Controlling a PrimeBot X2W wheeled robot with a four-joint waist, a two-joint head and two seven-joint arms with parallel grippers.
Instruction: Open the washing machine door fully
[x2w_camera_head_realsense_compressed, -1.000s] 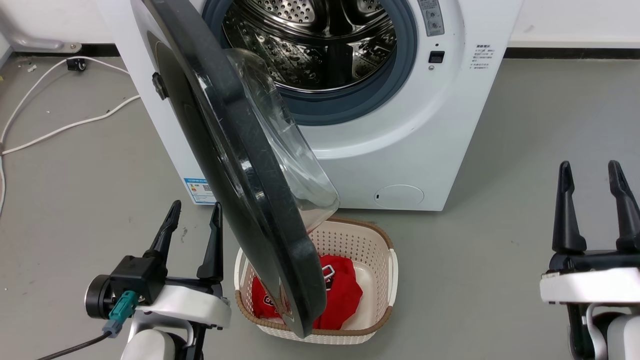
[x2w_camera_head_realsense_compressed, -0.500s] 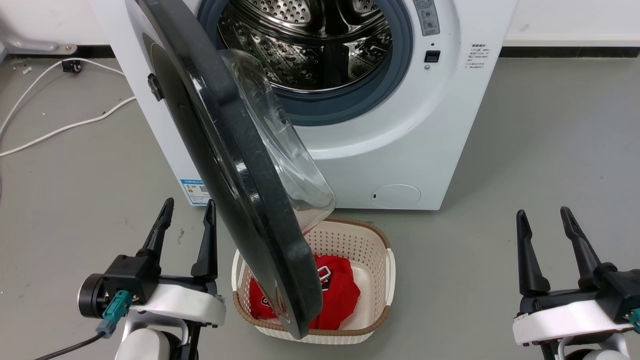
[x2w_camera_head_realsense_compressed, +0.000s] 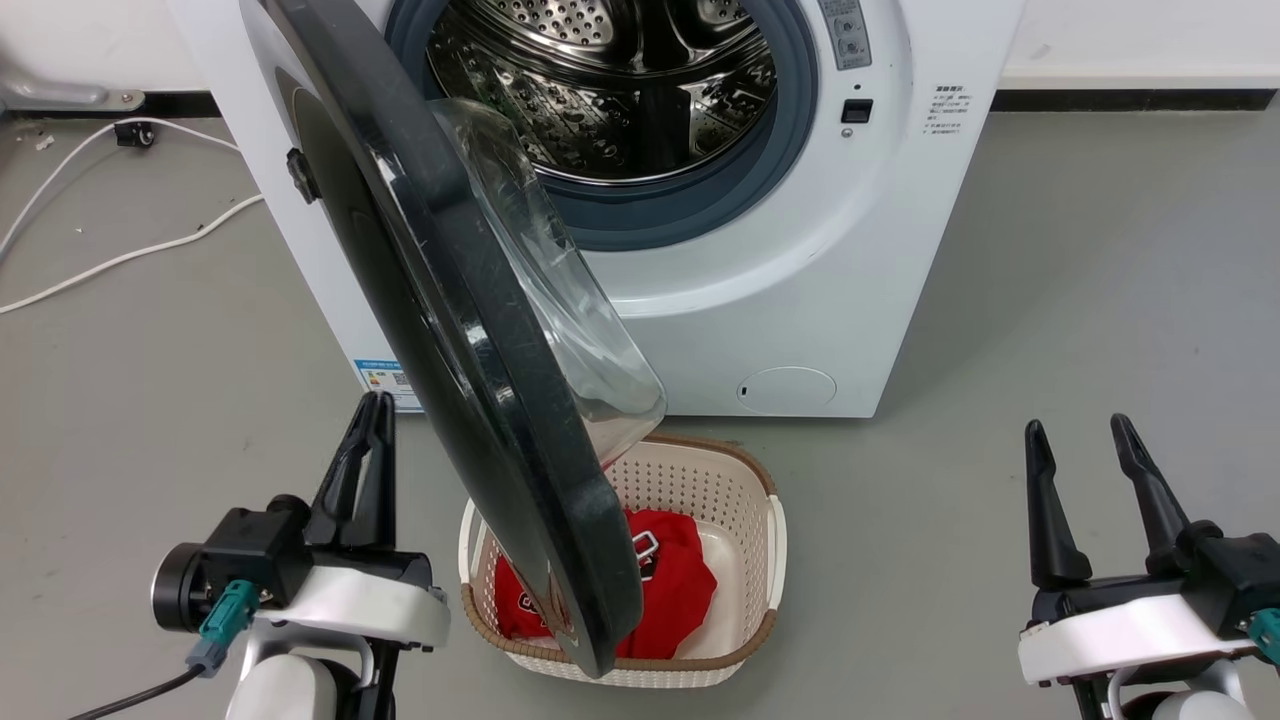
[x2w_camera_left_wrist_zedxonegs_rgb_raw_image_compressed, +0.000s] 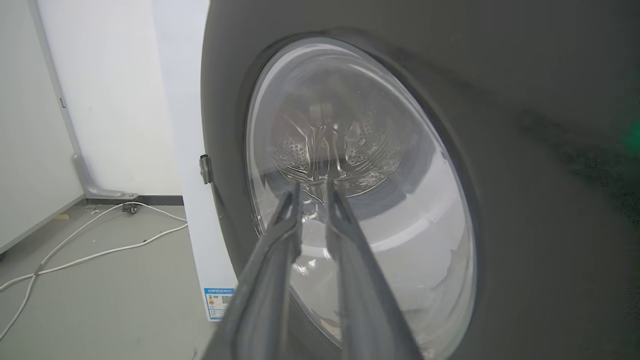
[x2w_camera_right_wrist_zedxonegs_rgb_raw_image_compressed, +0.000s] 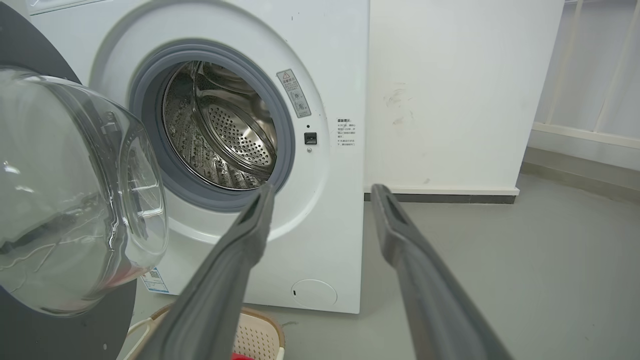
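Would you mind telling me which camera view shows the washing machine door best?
The head view: the washing machine door shows nearly whole, swung out edge-on above the basket. The left wrist view has its outer face close up, cropped; the right wrist view catches its bulging glass bowl at the left edge.

The left gripper (x2w_camera_head_realsense_compressed: 377, 400) is closing its jaws just beside the outer face of the washing machine door (x2w_camera_head_realsense_compressed: 470, 330). A second ago they were standing apart and now they are drawn close together. The right gripper (x2w_camera_head_realsense_compressed: 1074, 428) is sitting lower than a second ago. The head camera is shifting slightly too.
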